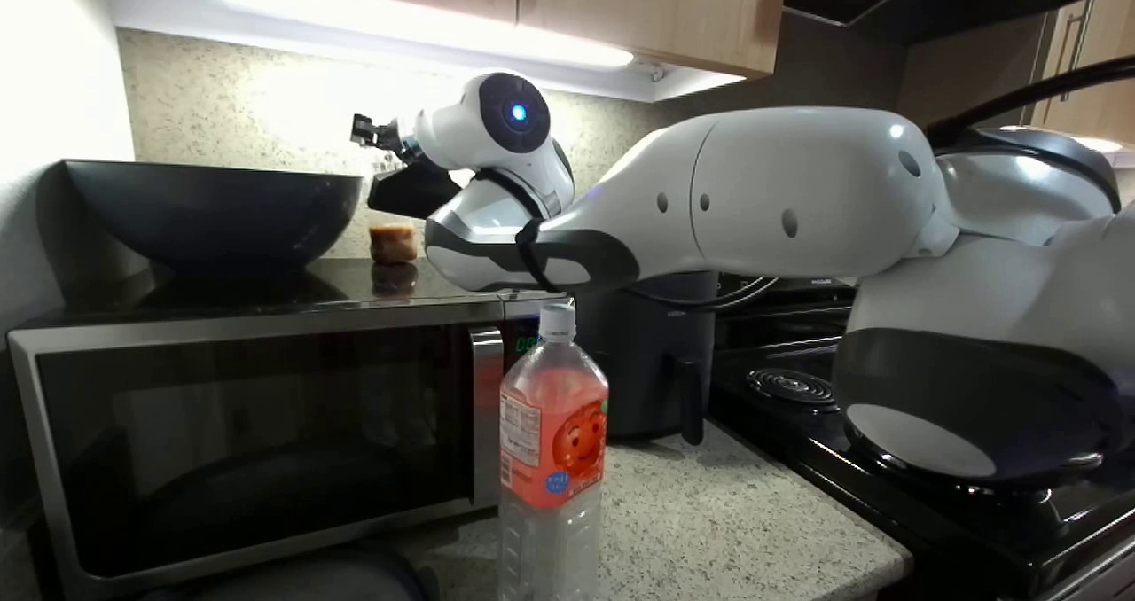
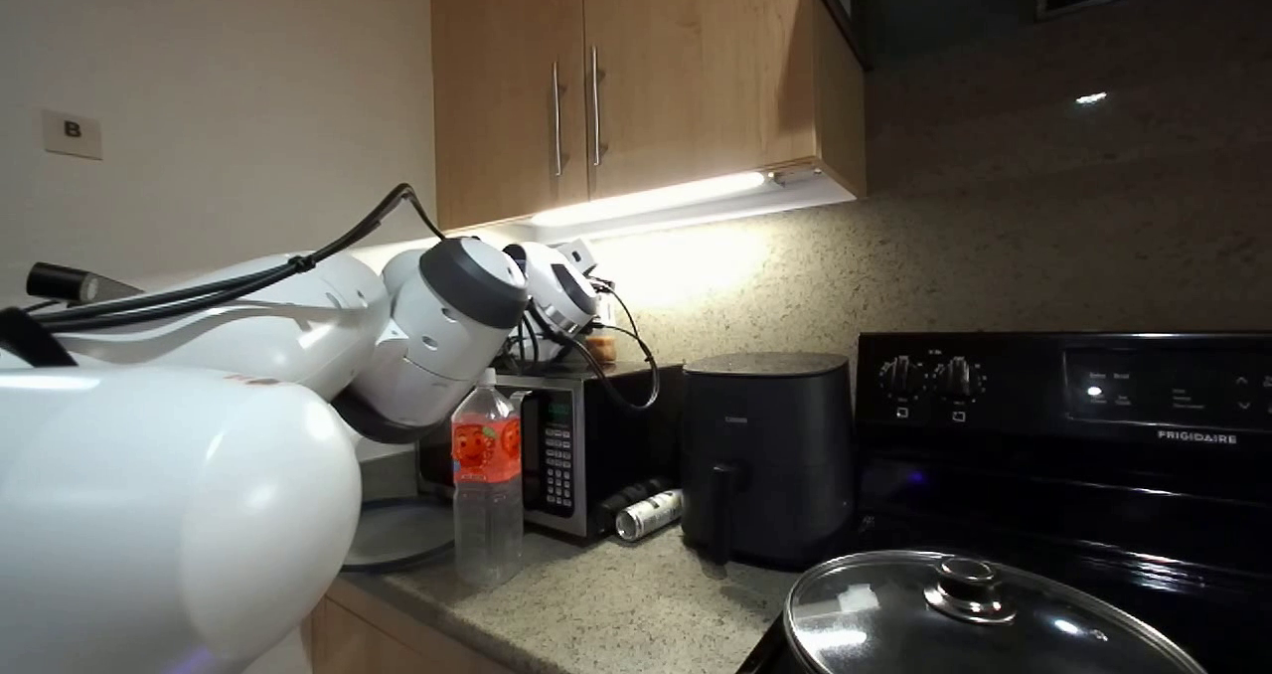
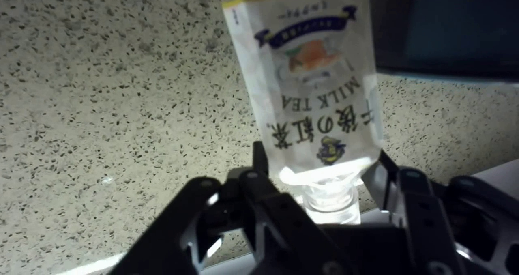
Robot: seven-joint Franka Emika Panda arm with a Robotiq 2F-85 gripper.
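In the wrist view, whose picture stands upside down, a milk tea bottle [image 3: 312, 84] with a white wrap label is between my two black fingers. My gripper [image 3: 322, 161] has its fingers spread wide on both sides of the bottle's shoulder. The fingertips lie close to the label edges, with a gap beside the see-through neck. I cannot tell whether they touch. In an exterior view, my gripper [image 1: 374, 133] points sideways above the microwave. A brownish block [image 1: 393, 242] below it, perhaps the bottle's base, rests on the microwave top. The arm hides most of this area.
A dark bowl [image 1: 213, 215] sits on the microwave [image 1: 266, 450] beside the gripper. A tall bottle with a red label [image 1: 554, 441] stands in front, below the arm. An air fryer [image 2: 767, 455], a lying can [image 2: 649, 515] and a glass lid [image 2: 874, 614] are nearby. Cabinets [image 2: 696, 58] hang overhead.
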